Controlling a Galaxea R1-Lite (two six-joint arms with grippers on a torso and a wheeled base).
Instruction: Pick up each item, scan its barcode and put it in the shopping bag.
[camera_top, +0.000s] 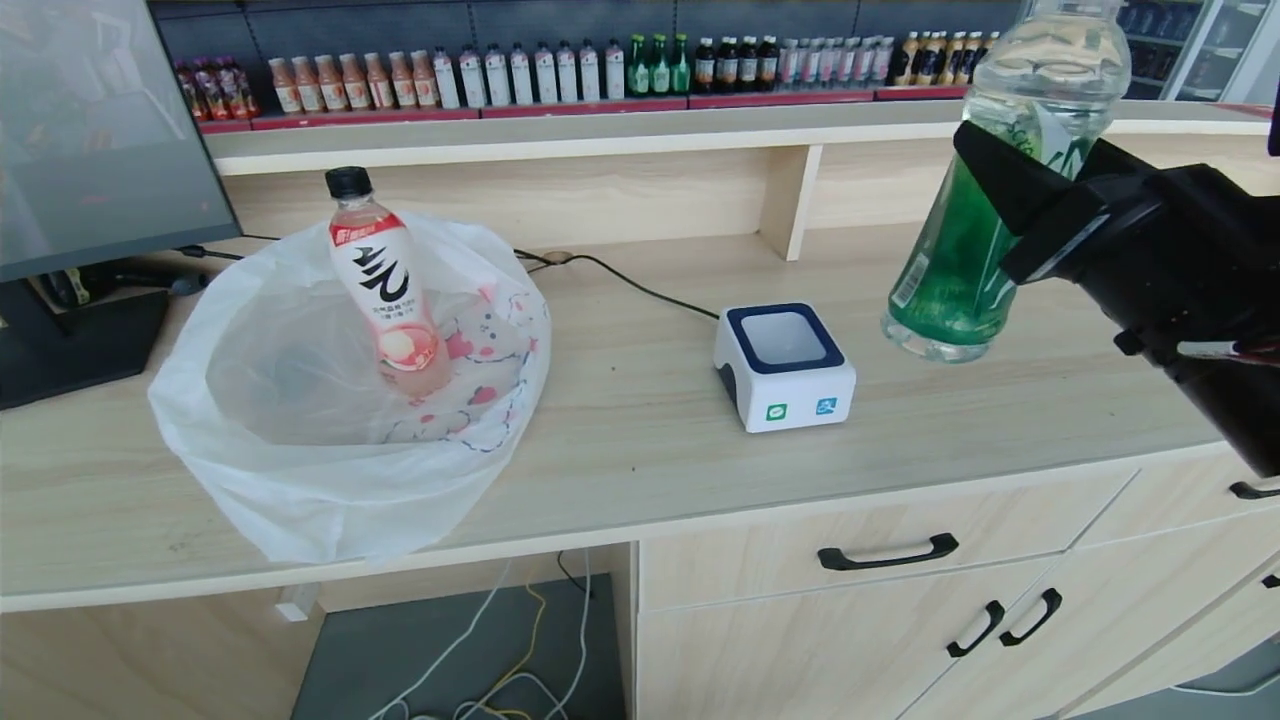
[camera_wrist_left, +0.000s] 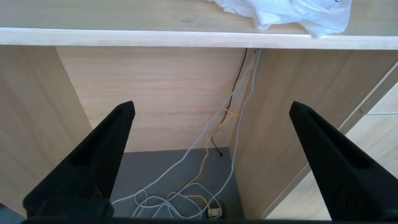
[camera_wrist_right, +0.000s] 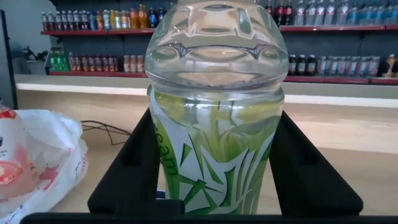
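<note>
1. Right gripper (camera_wrist_right: 217, 186): clamped on the green bottle (camera_top: 960, 250), one black finger on each side of the labelled body. The bottle is held in the air above the right part of the counter (camera_top: 650, 460), clear of the surface. It leans slightly, base towards the scanner (camera_top: 785, 365) and neck up and away (the cap is cut off by the frame edge). The base hangs to the right of the scanner and higher than it, not touching.

2. Left gripper (camera_wrist_left: 211, 109): fingers wide apart, nothing between them. It sits below the counter edge, in front of the open recess where loose cables (camera_wrist_left: 186, 186) lie on the floor.

3. Shopping bag (camera_top: 250, 440): white, mouth open, on the left part of the counter, its front fold hanging over the edge. A pink bottle (camera_top: 385, 285) with a black cap stands inside it, leaning slightly.

4. Scanner: white box with a blue-rimmed window facing up, mid-counter, between bag and green bottle. A black cord (camera_top: 620, 280) runs from it towards the back.

5. Surroundings: monitor (camera_top: 100, 130) at far left; drinks shelf (camera_top: 600, 70) behind the counter; drawers (camera_top: 885, 555) below it.
</note>
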